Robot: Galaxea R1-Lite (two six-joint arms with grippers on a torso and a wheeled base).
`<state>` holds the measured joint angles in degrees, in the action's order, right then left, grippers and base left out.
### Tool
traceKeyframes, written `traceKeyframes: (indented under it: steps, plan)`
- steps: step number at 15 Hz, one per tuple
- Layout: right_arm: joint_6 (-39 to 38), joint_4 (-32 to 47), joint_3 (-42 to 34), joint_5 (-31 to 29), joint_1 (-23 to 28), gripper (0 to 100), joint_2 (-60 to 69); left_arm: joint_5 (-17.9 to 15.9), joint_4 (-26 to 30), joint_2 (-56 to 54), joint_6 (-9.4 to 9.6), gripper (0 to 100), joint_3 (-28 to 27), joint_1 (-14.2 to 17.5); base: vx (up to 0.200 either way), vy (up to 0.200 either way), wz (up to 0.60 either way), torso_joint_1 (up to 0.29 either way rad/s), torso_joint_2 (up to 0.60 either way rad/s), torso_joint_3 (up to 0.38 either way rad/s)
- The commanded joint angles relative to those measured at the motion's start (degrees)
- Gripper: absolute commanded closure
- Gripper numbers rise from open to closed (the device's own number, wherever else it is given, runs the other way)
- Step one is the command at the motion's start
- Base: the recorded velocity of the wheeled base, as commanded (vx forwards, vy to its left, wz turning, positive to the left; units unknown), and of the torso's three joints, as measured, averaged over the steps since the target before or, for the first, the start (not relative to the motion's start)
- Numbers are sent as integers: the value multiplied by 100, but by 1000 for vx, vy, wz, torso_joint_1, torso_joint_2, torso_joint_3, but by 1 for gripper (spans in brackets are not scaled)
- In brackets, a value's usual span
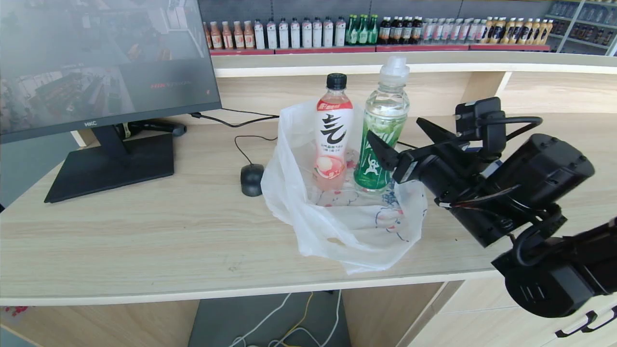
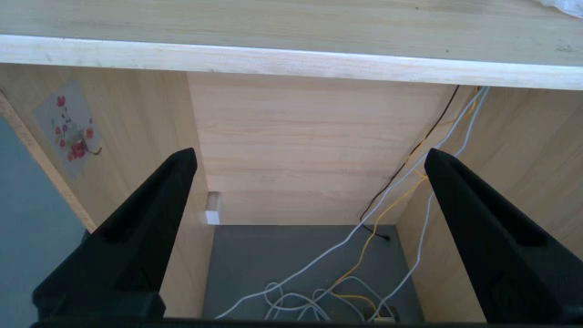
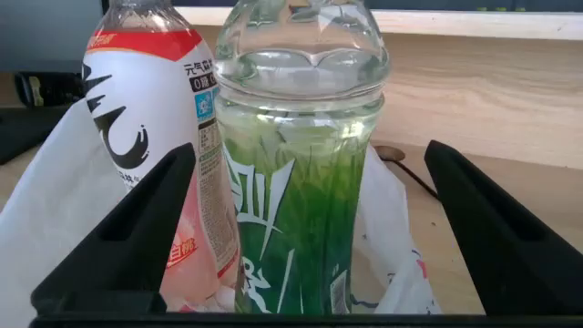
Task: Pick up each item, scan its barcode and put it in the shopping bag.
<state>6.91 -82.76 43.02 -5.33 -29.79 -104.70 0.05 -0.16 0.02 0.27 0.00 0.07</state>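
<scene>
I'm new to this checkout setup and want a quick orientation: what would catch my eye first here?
A pink bottle and a green bottle stand upright side by side in a white plastic bag at the middle of the wooden counter. The right tool, open, points at the green bottle from the robot's right. A big dark monitor stands at the counter's left end.

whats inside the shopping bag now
A pink bottle with a black cap and a green bottle with a clear cap stand upright in the bag. Its crumpled front wall hides part of the floor, so anything small lying flat there cannot be seen.
</scene>
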Motion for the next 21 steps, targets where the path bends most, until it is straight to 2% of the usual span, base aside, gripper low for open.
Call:
traceKeyframes:
  steps: [1, 2, 4, 6, 7, 11, 15, 16, 17, 18, 21]
  plan:
    - [-6, 67, -1709, 32, 334, 0, 1936, 4, -2, -2, 0, 0, 0, 1, 0, 0, 0, 0, 0, 0]
    - [-85, 76, -2281, 5, 378, 0, 2499, 4, -2, -2, 0, 0, 0, 1, 0, 0, 0, 0, 0, 0]
    - [-199, 85, -3230, -30, 879, 0, 3413, 4, -2, -2, 0, 0, 0, 1, 0, 0, 0, 0, 0, 0]
    - [-348, 287, -4170, -30, 984, 0, 4090, 4, -2, -2, 0, 0, 0, 1, 0, 0, 0, 0, 0, 0]
    - [-384, 656, -4302, -39, 984, 0, 4441, 4, -2, -2, 0, 0, 0, 1, 0, 0, 0, 0, 0, 0]
    - [-489, 3495, -4293, 5, 967, 0, 6164, 4, -2, -2, 17, 0, 0, -7, 0, 0, 0, 0, 0, 0]
    - [-357, 6149, -4284, 93, 606, 0, 7974, 4, -2, -2, 8, 0, 0, 1, 0, 0, 0, 0, 0, 0]
    - [-340, 6290, -4284, 93, 571, 0, 8106, 4, -2, -2, 8, 0, 0, 1, 0, 0, 0, 0, 0, 0]
    - [-296, 7186, -4293, 93, 457, 0, 8862, 4, -2, -2, 0, 0, 0, 1, 0, 0, 0, 0, 0, 0]
    - [-243, 7679, -4293, 93, 448, 0, 9372, 4, -2, -2, 8, 0, 0, -7, 0, 0, 0, 0, 0, 0]
    - [-199, 8232, -4214, 181, 448, 0, 9811, 4, -2, -2, 0, 0, 0, 1, 0, 0, 0, 0, 0, 0]
